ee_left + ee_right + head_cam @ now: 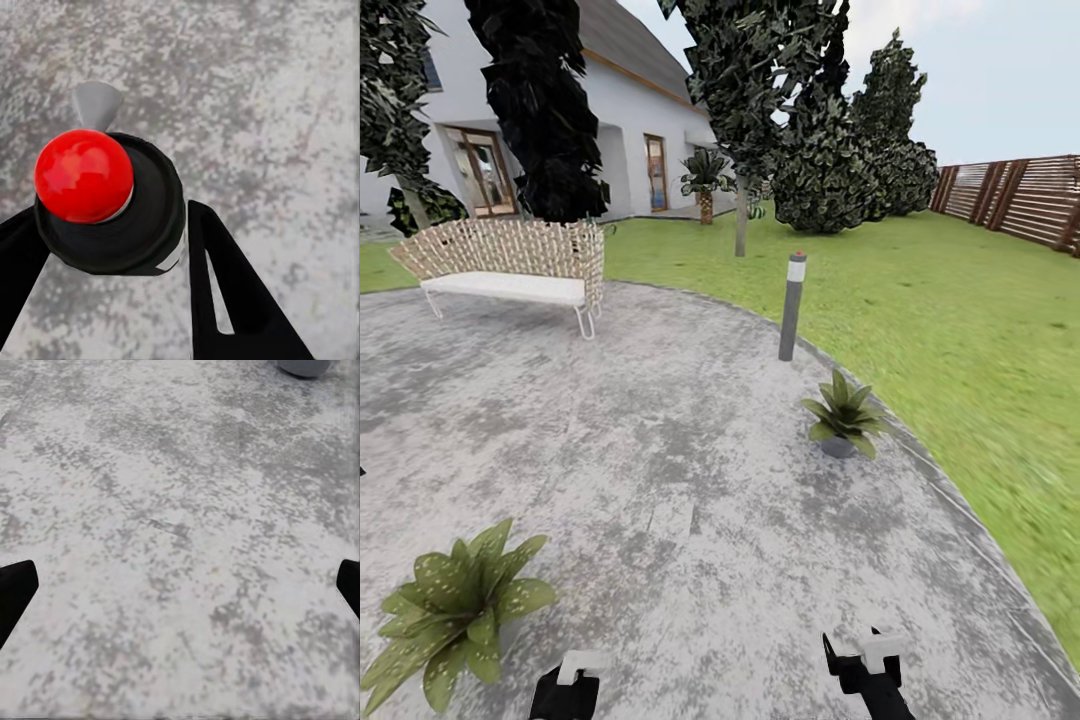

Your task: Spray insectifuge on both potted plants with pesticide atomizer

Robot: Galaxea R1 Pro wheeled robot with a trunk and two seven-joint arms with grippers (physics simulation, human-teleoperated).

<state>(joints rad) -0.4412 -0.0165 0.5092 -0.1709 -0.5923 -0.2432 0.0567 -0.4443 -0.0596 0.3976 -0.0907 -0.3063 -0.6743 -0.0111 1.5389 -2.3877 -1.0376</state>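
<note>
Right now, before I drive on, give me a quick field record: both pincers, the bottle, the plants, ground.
left pincer: shut on the atomizer, seen end-on, black spray head with red knob and grey nozzle
right pincer: open, nothing between its fingertips, over bare paving
near plant: low on the left side of the head view, on the patio
far plant: ahead to the right, close to the patio edge, just this side of the grey lamp post
lawn: beyond the patio on the right
bench: far left of the patio
</note>
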